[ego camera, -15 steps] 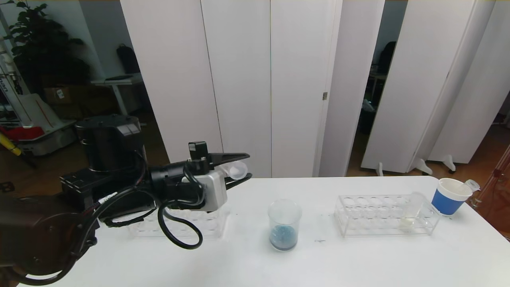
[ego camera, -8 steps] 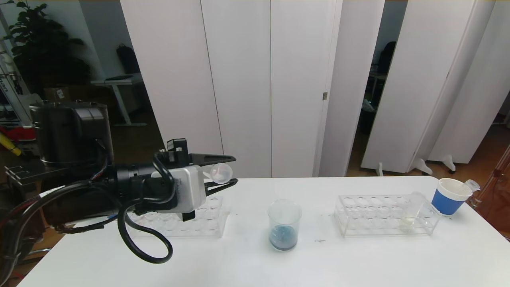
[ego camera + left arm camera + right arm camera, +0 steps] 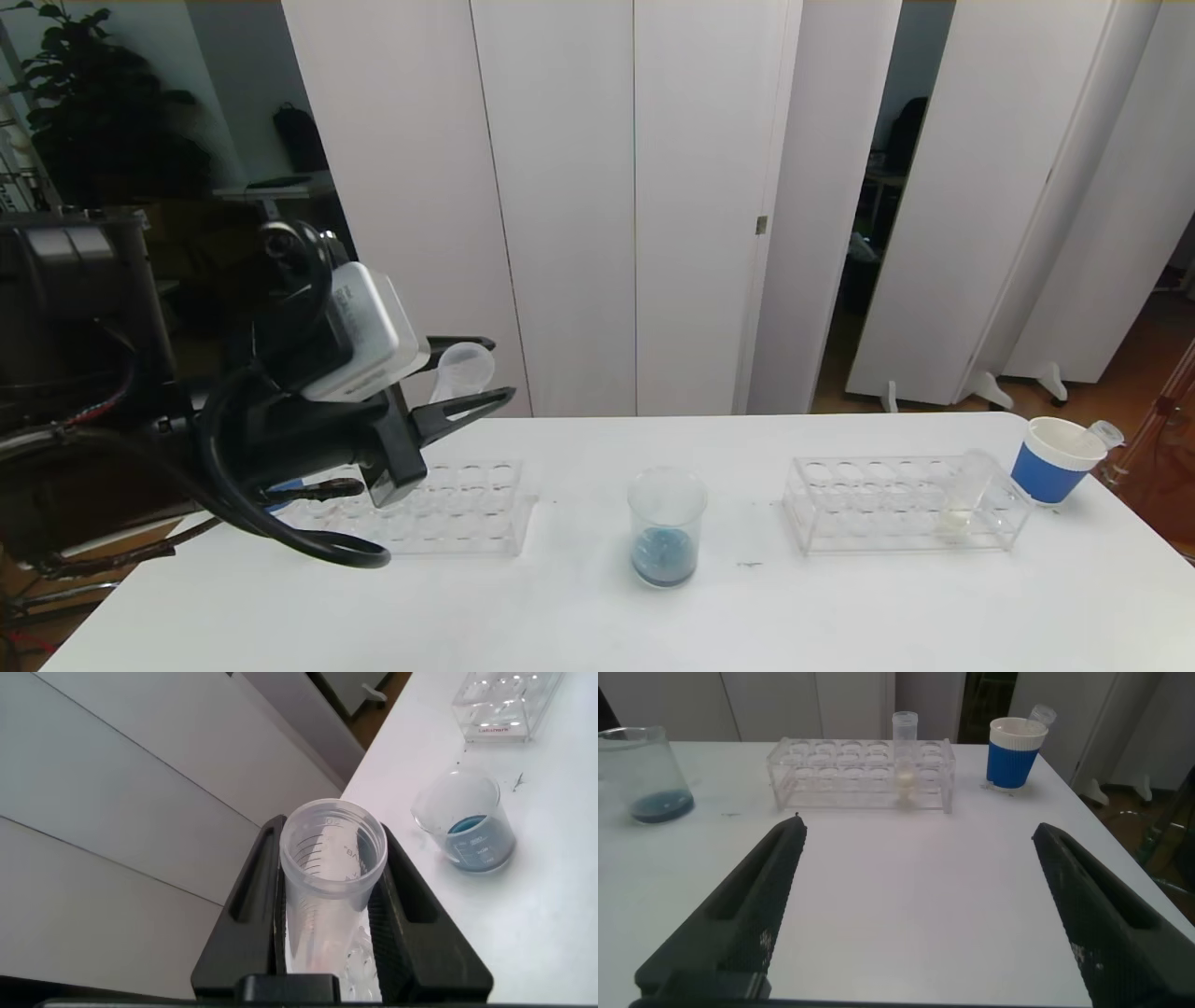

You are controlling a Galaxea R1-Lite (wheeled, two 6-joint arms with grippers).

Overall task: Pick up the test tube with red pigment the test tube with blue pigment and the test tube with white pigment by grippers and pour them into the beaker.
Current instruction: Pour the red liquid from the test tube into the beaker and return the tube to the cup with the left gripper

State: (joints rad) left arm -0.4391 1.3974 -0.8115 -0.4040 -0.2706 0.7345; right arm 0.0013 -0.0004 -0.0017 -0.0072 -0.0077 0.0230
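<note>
- Head view: your left hand [image 3: 467, 378] is raised above the left end of the white counter [image 3: 579, 616], over the left tube rack [image 3: 439, 509]. Its two black fingers are clenched on an empty clear test tube [image 3: 464, 367], which is tilted with the open mouth pointing up and to the middle of the counter.
- Head view: the beaker [image 3: 666, 525] stands upright near the middle of the counter, between the two racks, with blue liquid at its bottom. It is well apart from your left hand.
- Head view: in the right tube rack [image 3: 901, 504] you see the test tube with white pigment [image 3: 962, 495], leaning in a hole near the right end. Just beside this rack, at the counter's right edge, stands a blue paper cup [image 3: 1053, 462] with a clear tube tilted inside it.
- Left wrist view: the empty tube [image 3: 327, 887] sits between the two fingers [image 3: 411, 915], touching both. The beaker [image 3: 467, 823] with blue liquid is farther off on the counter, and the right rack [image 3: 505, 705] is beyond it.
- Right wrist view: your right hand [image 3: 920, 915] hovers low over the counter with its fingers [image 3: 757, 905] spread wide, released, grasping nothing. In front of it are the rack [image 3: 861, 773] with the white pigment tube [image 3: 904, 761], the blue cup [image 3: 1016, 754] and the beaker [image 3: 640, 775].
</note>
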